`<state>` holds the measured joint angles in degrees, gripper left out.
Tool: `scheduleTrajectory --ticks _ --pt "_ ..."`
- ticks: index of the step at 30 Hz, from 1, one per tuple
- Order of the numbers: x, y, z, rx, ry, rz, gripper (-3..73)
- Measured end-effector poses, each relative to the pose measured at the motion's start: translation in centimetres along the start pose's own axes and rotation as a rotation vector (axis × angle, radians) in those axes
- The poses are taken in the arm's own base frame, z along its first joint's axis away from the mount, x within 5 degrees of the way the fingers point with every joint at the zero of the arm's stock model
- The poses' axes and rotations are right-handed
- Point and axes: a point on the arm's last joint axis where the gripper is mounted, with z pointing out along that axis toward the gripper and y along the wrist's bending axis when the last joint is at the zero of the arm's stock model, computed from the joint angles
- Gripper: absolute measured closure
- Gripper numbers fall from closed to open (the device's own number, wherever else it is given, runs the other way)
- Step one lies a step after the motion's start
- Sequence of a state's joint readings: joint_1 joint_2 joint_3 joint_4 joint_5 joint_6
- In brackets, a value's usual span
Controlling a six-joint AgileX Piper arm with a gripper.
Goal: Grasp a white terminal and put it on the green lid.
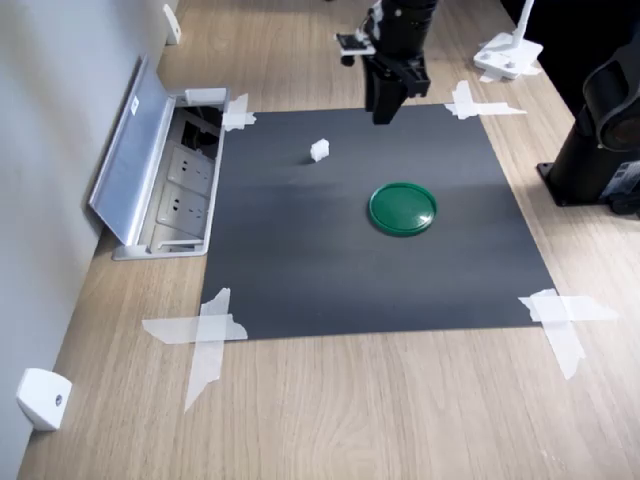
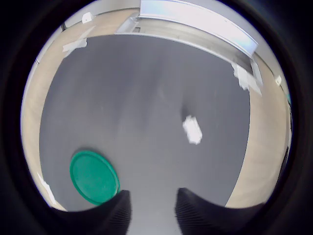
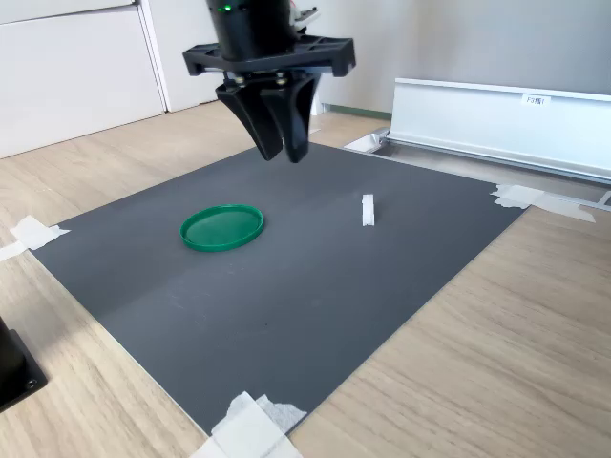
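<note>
Pincer (image 3: 279, 151), empty with jaws slightly apart, hangs above the mat's (image 1: 350, 280) far edge; terminal (image 1: 319, 150) lies loose on the mat, well apart from lid (image 1: 403, 208); approach in hand, next descend over terminal.

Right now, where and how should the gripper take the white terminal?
Probably from straight above. The white terminal stands alone on the black mat, apart from the green lid, so every side is free. In the second exterior view it looks tall and thin; close the fingers across its narrow faces. The gripper hangs above the mat, empty.
</note>
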<state>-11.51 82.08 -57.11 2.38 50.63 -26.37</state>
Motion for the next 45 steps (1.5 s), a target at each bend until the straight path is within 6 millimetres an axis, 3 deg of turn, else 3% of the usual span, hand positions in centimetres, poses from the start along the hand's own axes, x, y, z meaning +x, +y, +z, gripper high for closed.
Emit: scheduleTrajectory --ticks 4,8,14,23,37,45 --pt "-2.0 -0.9 0.1 -0.001 -0.016 0.001 11.0" --pt "-3.9 -1.9 1.1 -0.002 0.01 0.02 5.9" --pt "-5.3 -2.6 3.9 -0.038 0.093 0.046 5.7" --pt "-5.4 -3.1 8.2 -0.055 0.199 0.019 5.9" --pt "-5.6 -3.6 8.5 -0.021 0.184 -0.006 5.9" --pt "-4.5 -5.7 8.4 -0.007 0.184 0.019 5.9"
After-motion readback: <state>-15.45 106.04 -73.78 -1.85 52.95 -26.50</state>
